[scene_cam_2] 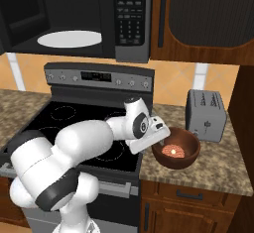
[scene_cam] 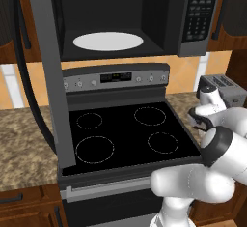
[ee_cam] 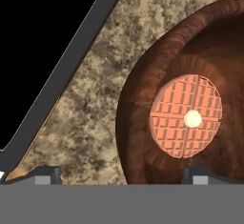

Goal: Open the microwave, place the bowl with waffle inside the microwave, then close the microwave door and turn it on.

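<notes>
The microwave [scene_cam: 144, 13] hangs over the stove with the microwave door [scene_cam: 48, 76] swung out wide to the left, its white turntable plate [scene_cam: 108, 41] bare. Right of the stove, the reddish-brown bowl [scene_cam_2: 186, 157] stands on the granite counter with the waffle [scene_cam_2: 173, 151] lying flat in it. My gripper [scene_cam_2: 161, 140] is low at the bowl's left rim. In the hand view the gripper [ee_cam: 124, 175] is open, with one fingertip [ee_cam: 45, 173] over the counter and the other over the inside of the bowl [ee_cam: 143, 99], near the waffle [ee_cam: 186, 116].
The black-topped stove [scene_cam: 125, 134] lies under the microwave, its raised edge [ee_cam: 62, 70] close to the bowl. A grey toaster [scene_cam_2: 206, 113] stands just behind the bowl. The keypad panel [scene_cam_2: 130, 19] is on the microwave's right side. Brown cabinets flank it.
</notes>
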Tool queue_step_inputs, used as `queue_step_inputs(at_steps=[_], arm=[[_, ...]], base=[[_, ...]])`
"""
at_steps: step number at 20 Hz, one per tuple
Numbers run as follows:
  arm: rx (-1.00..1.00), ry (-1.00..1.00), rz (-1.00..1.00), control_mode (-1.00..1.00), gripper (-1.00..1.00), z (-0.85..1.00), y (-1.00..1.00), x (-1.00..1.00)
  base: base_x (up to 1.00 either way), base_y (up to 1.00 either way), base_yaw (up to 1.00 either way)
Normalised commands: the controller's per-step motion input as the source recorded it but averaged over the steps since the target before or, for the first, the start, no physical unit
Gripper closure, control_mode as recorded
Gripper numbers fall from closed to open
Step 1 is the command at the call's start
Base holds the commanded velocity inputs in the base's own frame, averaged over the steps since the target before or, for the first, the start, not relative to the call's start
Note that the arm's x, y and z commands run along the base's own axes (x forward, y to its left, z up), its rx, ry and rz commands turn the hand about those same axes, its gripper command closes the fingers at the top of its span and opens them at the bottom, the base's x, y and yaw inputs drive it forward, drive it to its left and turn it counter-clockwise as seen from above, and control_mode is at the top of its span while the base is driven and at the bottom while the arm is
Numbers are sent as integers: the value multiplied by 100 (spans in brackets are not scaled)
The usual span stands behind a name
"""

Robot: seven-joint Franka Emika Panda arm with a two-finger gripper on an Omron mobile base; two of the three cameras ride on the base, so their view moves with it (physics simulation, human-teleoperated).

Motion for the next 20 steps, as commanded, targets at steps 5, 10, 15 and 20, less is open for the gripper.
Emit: queue_step_inputs(at_steps=[5,10,15,20], arm=[[2,5,0,-100,-100,-22,-19,34],[1,4,0,-100,-100,-28,-9,11],[2,5,0,-100,-100,-33,-4,0],[2,6,0,-100,100,-32,-2,0]], base=[[0,0,0],[0,0,0],[0,0,0],[0,0,0]])
